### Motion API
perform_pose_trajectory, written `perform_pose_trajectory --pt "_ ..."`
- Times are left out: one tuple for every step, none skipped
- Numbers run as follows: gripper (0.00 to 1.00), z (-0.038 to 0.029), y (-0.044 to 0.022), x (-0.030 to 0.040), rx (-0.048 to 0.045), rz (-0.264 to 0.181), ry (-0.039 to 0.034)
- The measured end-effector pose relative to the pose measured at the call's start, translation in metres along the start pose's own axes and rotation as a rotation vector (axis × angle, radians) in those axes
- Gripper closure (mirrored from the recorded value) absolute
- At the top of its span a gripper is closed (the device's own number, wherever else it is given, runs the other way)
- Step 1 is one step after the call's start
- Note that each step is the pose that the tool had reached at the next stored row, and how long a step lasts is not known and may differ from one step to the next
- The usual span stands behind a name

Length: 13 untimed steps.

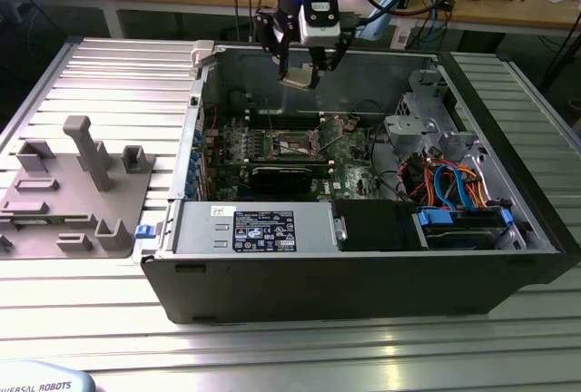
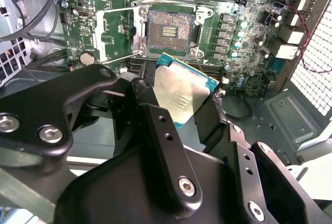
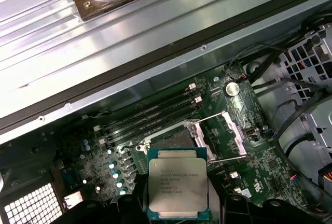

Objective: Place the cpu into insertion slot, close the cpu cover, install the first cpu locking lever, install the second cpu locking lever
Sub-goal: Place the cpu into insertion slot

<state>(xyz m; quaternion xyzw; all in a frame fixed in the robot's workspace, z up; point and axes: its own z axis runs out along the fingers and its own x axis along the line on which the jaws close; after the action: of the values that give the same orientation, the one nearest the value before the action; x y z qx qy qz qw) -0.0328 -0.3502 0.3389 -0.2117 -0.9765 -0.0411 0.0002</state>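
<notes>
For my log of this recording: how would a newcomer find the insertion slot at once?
Look inside the open computer case at the green circuit board on its floor. Near its middle sits the insertion slot, a dark square recess with a silvery rim, unlike the long narrow memory slots beside it.

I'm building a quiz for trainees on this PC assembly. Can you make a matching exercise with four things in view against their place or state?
Things:
1. cpu
2. insertion slot
3. cpu cover
4. grey fixture plate

States:
A. swung open beside the slot
B. on the table, outside the case
C. gripped by the pincer above the motherboard
D. empty and uncovered

Pairs: 1-C, 2-D, 3-A, 4-B
</notes>
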Motion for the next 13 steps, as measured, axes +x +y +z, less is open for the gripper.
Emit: perform_pose_trajectory --pt "0.46 0.0000 0.0000 0.0000 0.0004 0.004 -0.0006" --pt "0.46 0.0000 0.0000 0.0000 0.0008 0.008 -0.0011" --pt "0.46 0.0001 0.0000 0.0000 0.0017 0.014 -0.0020" --pt "0.46 0.0002 0.0000 0.0000 0.0030 0.017 -0.0029" --pt "0.46 0.0001 0.0000 0.0000 0.0055 0.021 -0.0043" --pt "0.46 0.0001 0.0000 0.0000 0.0078 0.023 -0.0056" --pt "0.46 0.0001 0.0000 0.0000 0.0116 0.027 -0.0078" --pt "0.46 0.0001 0.0000 0.0000 0.0151 0.029 -0.0095" --pt "0.46 0.0001 0.0000 0.0000 0.0183 0.031 -0.0112" --pt "0.46 0.0001 0.0000 0.0000 0.0205 0.032 -0.0123" --pt "0.46 0.0001 -0.0001 0.0000 0.0210 0.034 -0.0128" --pt "0.46 0.0002 -0.0001 0.0000 0.0212 0.037 -0.0131" --pt "0.46 0.0003 0.0000 0.0000 0.0214 0.040 -0.0134"
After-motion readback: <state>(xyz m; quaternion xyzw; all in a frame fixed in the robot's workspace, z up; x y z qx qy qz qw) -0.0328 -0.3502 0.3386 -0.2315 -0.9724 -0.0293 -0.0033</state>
